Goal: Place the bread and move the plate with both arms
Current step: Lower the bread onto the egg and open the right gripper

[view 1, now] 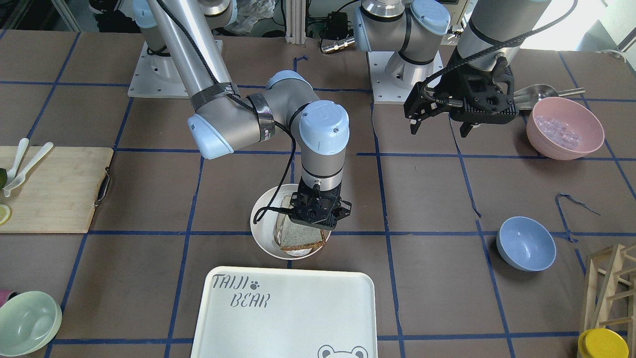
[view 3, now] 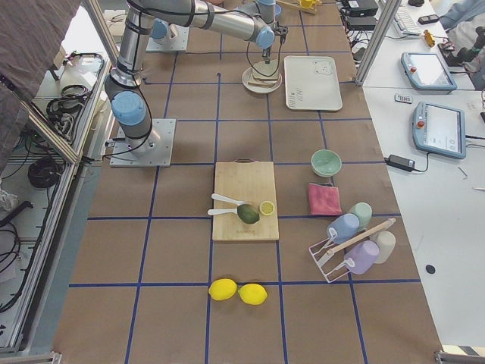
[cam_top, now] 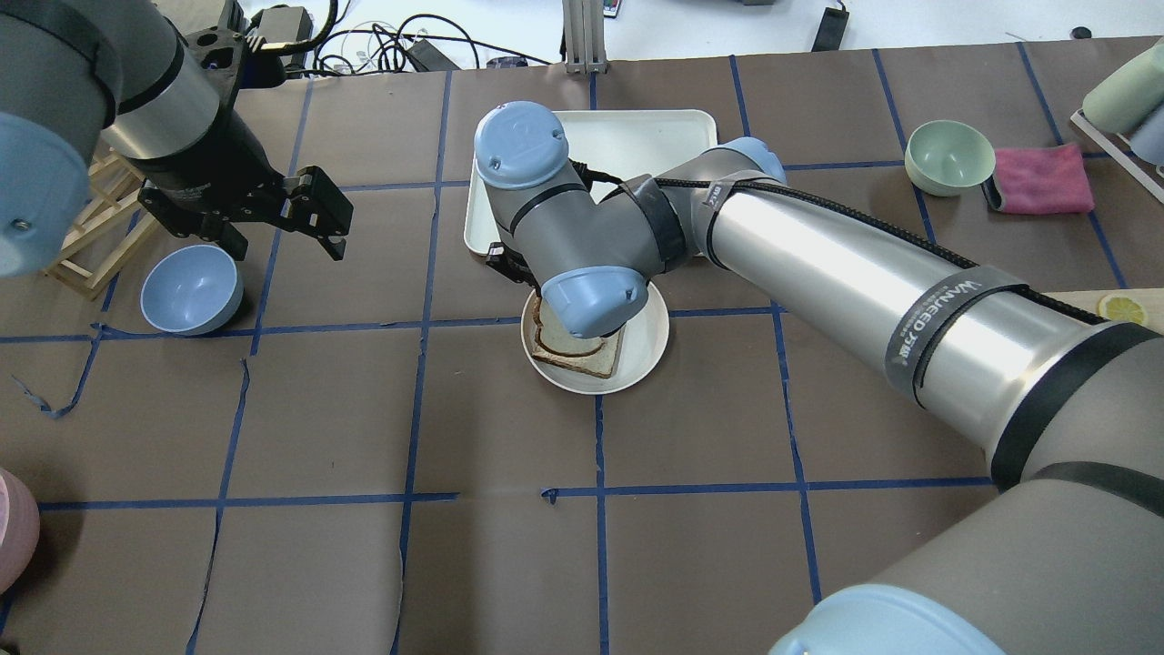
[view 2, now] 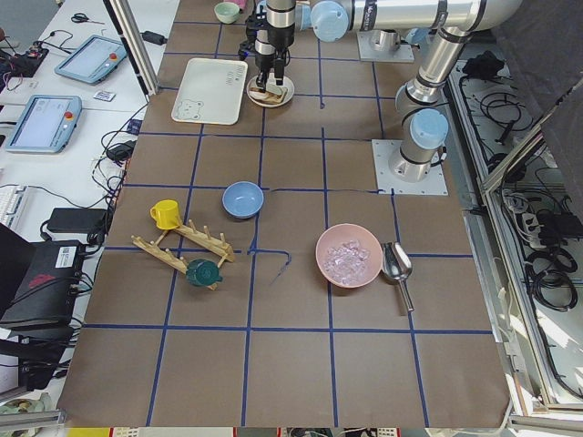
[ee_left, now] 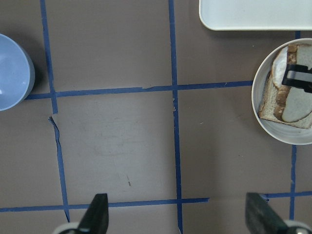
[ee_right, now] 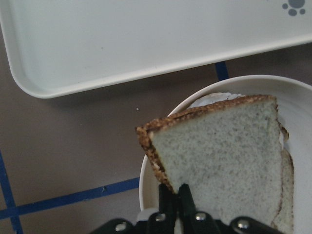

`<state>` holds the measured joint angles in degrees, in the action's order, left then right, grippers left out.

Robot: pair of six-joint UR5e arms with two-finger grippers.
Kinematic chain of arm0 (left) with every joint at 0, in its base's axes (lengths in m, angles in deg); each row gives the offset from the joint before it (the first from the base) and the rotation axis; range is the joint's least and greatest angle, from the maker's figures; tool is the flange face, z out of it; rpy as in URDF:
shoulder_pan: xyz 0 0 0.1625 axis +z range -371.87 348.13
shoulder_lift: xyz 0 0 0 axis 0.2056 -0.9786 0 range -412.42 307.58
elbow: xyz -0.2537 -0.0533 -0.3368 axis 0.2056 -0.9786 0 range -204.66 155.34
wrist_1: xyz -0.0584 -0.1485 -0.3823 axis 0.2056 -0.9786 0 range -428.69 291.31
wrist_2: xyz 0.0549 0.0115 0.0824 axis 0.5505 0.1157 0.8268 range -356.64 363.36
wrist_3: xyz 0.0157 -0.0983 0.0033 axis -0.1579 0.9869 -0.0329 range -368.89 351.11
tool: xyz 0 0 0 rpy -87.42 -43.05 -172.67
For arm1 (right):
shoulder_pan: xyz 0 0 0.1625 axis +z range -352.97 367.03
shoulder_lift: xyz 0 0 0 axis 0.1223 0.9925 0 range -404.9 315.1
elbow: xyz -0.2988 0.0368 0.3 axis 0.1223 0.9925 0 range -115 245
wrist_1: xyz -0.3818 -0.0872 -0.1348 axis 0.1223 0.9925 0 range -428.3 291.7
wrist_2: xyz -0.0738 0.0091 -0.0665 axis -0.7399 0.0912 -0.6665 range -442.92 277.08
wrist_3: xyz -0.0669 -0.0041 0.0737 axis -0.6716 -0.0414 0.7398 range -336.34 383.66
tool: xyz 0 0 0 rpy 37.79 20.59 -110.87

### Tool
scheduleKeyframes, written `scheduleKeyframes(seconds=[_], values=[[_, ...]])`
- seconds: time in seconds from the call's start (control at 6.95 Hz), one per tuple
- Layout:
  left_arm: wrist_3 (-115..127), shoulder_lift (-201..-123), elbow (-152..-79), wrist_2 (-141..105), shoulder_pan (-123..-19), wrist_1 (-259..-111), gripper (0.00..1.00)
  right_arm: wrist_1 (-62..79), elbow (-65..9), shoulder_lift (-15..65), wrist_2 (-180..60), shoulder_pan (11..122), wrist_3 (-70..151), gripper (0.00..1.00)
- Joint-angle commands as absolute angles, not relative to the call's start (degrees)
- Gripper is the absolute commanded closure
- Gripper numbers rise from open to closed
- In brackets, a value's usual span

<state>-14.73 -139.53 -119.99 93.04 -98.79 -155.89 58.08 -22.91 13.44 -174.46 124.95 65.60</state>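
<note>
My right gripper (ee_right: 178, 194) is shut on the edge of the bread (ee_right: 224, 151), a pale slice with dark brown crust. It holds the slice tilted, low over the round white plate (ee_right: 292, 83). In the front-facing view the right gripper (view 1: 316, 211) sits over the plate (view 1: 258, 219), with the bread (view 1: 298, 236) below it. The right wrist hides most of the bread in the overhead view; the plate (cam_top: 647, 341) shows beside it. My left gripper (view 1: 437, 119) is open and empty, hovering over bare table well to the side of the plate (ee_left: 258, 97).
Another slice with egg white (ee_right: 214, 100) lies in the plate under the bread. The white "TAIJI BEAR" tray (view 1: 283, 318) lies just beyond the plate. A blue bowl (view 1: 525, 243) and a pink bowl of ice (view 1: 565, 128) are near my left arm. A cutting board (view 1: 49, 189) lies on my right.
</note>
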Motion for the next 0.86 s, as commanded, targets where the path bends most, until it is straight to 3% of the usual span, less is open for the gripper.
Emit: scheduleKeyframes(seconds=[0.0, 0.58, 0.72], values=[[-14.69, -139.69, -119.93, 93.00, -98.79, -155.88, 0.00, 55.20, -22.71, 14.94, -175.03, 124.98, 66.54, 1.00], [-14.61, -139.78, -119.93, 93.00, -98.79, -155.79, 0.00, 53.78, -23.06, 14.95, -174.15, 124.89, 73.23, 0.97], [-14.43, -139.78, -119.85, 93.00, -98.79, -155.79, 0.00, 54.30, -23.41, 15.04, -174.15, 124.89, 72.88, 0.44]])
